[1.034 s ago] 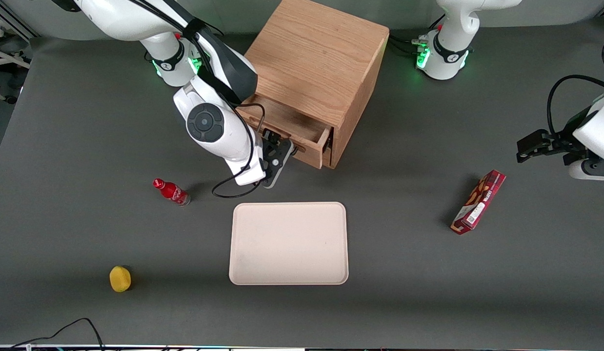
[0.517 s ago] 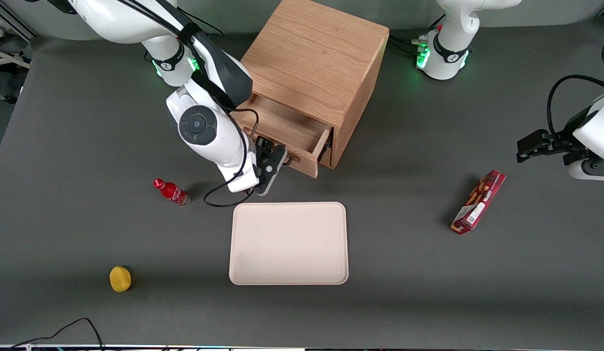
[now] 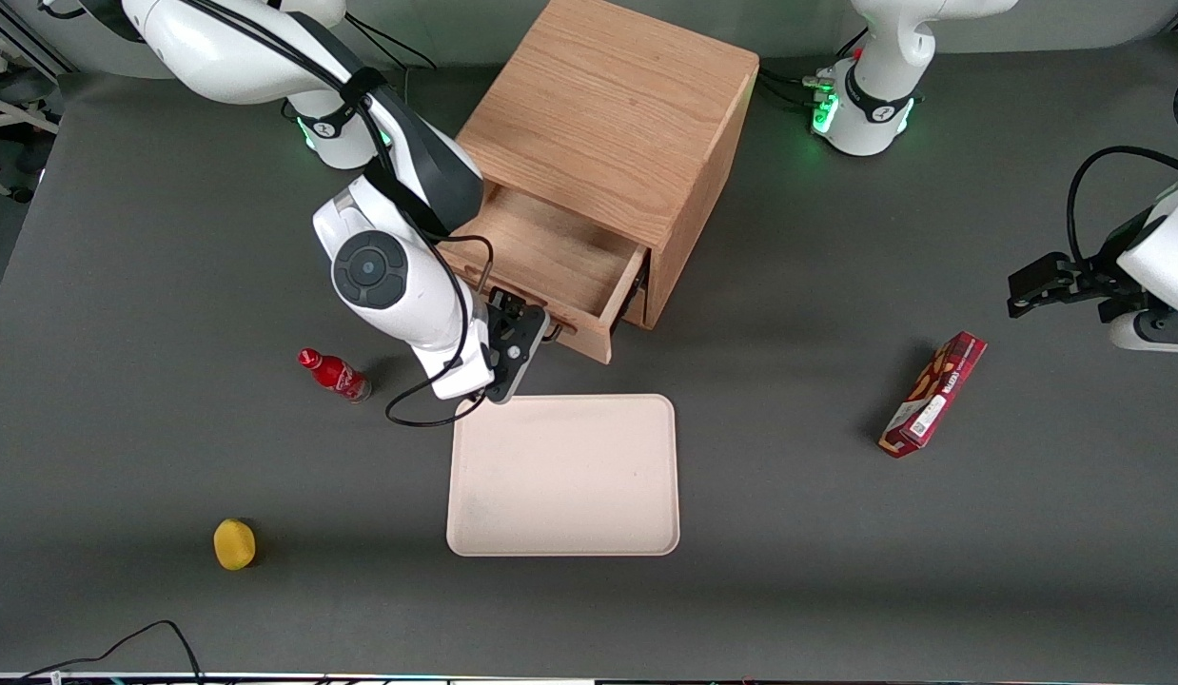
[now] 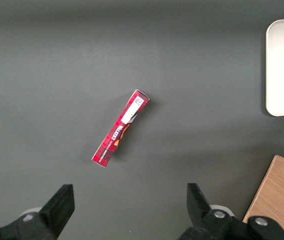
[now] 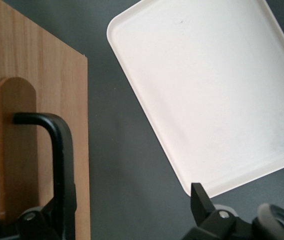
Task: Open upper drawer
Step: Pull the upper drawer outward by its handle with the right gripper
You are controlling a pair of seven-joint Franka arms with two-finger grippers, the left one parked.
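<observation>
Covered wholly by a dark grey mat (image 3: pixel 836 571), lit evenly from above with soft shadows. Edged by pale floor at the corners, with a bit of metal framing (image 3: pixel 4 48) near the working arm's end.

1. We see the upper drawer (image 3: pixel 551 262) pulled well out of the oak cabinet (image 3: pixel 613 105), its shallow plain-wood box open to view.
2. Its light wood front (image 5: pixel 36 125) carries a thin black wire handle (image 5: pixel 59 150).
3. The gripper (image 3: pixel 527 328) sits at that handle, just in front of the drawer front.
4. The drawer sits level, angled with the cabinet.
</observation>
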